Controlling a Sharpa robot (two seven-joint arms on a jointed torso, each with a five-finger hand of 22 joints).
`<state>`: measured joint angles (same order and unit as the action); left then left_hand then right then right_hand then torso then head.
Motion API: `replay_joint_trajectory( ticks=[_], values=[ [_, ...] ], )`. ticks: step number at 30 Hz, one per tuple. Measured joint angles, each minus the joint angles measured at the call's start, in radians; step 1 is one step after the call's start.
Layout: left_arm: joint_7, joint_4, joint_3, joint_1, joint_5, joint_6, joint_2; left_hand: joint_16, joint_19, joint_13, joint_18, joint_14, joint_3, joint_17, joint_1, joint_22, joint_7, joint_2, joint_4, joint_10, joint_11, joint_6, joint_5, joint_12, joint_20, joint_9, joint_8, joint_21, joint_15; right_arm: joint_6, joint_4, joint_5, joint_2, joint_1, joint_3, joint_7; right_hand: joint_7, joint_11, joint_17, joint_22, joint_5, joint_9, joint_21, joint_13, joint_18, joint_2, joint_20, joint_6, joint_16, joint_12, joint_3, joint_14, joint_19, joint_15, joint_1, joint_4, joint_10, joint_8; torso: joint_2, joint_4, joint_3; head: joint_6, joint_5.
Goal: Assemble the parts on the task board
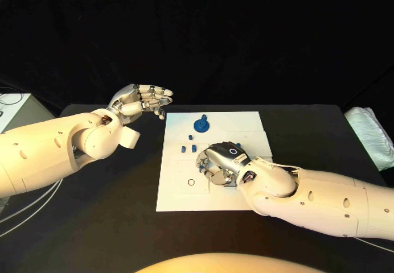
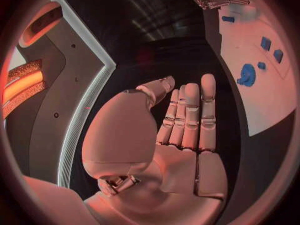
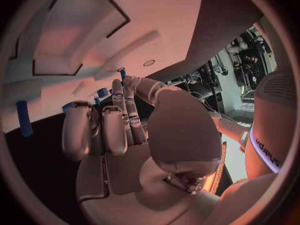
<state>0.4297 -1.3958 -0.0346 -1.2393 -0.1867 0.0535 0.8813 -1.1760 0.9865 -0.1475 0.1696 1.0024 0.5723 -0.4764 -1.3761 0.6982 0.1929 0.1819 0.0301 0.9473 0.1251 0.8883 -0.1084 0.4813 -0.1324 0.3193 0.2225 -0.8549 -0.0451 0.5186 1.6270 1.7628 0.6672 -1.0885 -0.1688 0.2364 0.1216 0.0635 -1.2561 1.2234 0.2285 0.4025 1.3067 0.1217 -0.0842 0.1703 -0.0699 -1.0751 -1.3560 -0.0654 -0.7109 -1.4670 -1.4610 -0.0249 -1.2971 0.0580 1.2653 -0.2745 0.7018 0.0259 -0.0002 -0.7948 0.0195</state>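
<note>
the left hand point(image 1: 141, 99) is held empty with fingers apart above the table's far left, while the right hand point(image 1: 223, 165) is held, fingers curled, above the white board point(image 1: 215, 196) near small blue parts point(image 1: 188, 148), its grasp not discernible.

bg: black backdrop | black table point(image 1: 98, 227) | white box point(image 1: 18, 111) far left edge

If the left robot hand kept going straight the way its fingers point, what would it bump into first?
Probably the blue wheel-shaped part near the white board's far edge. The left robot hand hangs open above the table, so it might pass over it; depth is unclear.
</note>
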Motion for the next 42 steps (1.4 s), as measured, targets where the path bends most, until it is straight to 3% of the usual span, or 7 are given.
replay_joint_trajectory(
  ticks=[27, 42],
  values=[
    [-0.011, -0.002, 0.000, 0.000, 0.000, -0.012, 0.002, 0.000, 0.000, 0.000, 0.000, 0.000, 0.000, -0.001, 0.000, 0.000, 0.000, 0.000, 0.000, 0.000, 0.000, 0.000, 0.000, 0.000, 0.000, 0.000, 0.000, 0.000, 0.000, -0.022, -0.011, 0.032, -0.008, -0.001, 0.003, 0.000, -0.002, 0.000, 0.003, 0.000, 0.004, 0.008, 0.000, -0.001, 0.000, -0.006, 0.000, 0.006, 0.000, 0.002, -0.003, 0.000, 0.000, 0.000, 0.006, -0.003, 0.000, -0.003, 0.000, 0.0003, -0.0007, -0.007, 0.001],
    [-0.019, 0.001, 0.000, 0.000, 0.000, -0.020, 0.002, 0.000, 0.000, 0.000, 0.000, -0.004, 0.000, -0.001, 0.000, -0.001, 0.000, 0.000, 0.000, -0.002, 0.002, 0.000, 0.000, 0.000, 0.000, -0.001, 0.000, 0.000, -0.004, 0.019, 0.007, 0.046, 0.006, 0.011, -0.003, -0.001, 0.001, 0.000, 0.002, 0.006, 0.000, 0.005, 0.000, 0.000, 0.000, -0.006, 0.000, 0.005, 0.000, 0.001, -0.006, 0.000, 0.000, 0.000, 0.006, 0.000, 0.000, -0.003, 0.000, 0.0003, 0.0006, -0.006, 0.002]
  ],
)
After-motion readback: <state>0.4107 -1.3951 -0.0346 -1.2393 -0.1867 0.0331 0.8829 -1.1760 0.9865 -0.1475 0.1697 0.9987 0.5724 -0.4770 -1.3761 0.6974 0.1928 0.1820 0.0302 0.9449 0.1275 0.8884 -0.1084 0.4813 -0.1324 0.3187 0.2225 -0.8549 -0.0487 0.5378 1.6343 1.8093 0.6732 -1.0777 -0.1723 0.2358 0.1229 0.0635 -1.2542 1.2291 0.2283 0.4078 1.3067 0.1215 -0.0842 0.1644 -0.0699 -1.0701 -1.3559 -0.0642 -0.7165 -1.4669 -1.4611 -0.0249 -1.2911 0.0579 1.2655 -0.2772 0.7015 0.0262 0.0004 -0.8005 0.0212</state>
